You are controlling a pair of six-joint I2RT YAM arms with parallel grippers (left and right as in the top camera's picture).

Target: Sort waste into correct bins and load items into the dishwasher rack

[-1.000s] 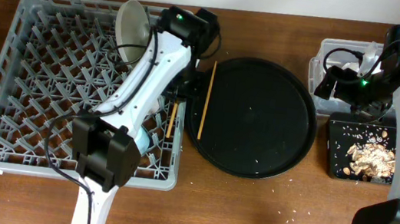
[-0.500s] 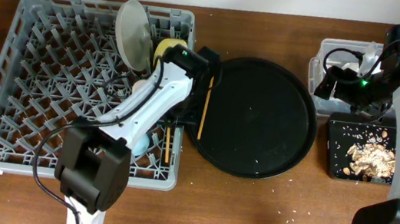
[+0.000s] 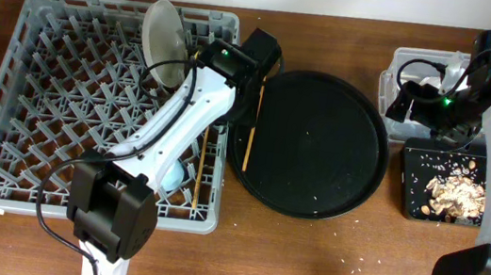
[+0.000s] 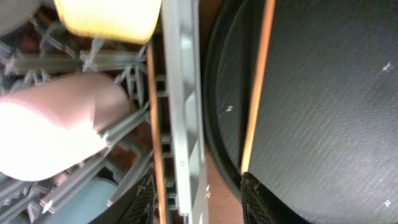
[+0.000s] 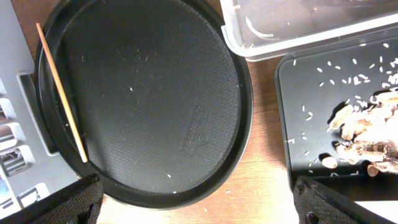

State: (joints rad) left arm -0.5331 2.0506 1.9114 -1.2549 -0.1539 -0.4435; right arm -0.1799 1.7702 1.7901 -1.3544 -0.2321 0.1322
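Note:
The grey dishwasher rack (image 3: 6, 78) holds the upright pale plate (image 3: 165, 30). In the left wrist view, the yellow bowl (image 4: 109, 18), pink cup (image 4: 56, 134), light blue cup (image 4: 81, 202) and one chopstick (image 4: 155, 124) sit in the rack along its right wall (image 4: 183, 112). The other chopstick (image 3: 253, 119) lies on the round tray's left side; it also shows in the left wrist view (image 4: 256, 87) and the right wrist view (image 5: 61, 93). My left gripper (image 3: 258, 58) (image 4: 199, 202) is open and empty above the rack's right wall. My right gripper (image 3: 422, 94) (image 5: 199, 205) is open and empty over the clear tub (image 3: 397, 67).
The large round black tray (image 3: 319, 157) lies in the middle. The shallow black tray (image 3: 411, 178) at the right holds tan food scraps (image 3: 457, 194) and white grains. Small crumbs (image 3: 362, 262) dot the table's front.
My left gripper shifted and turned a little above the rack's right edge. The chopstick in the rack slid toward the front. The right arm has not moved.

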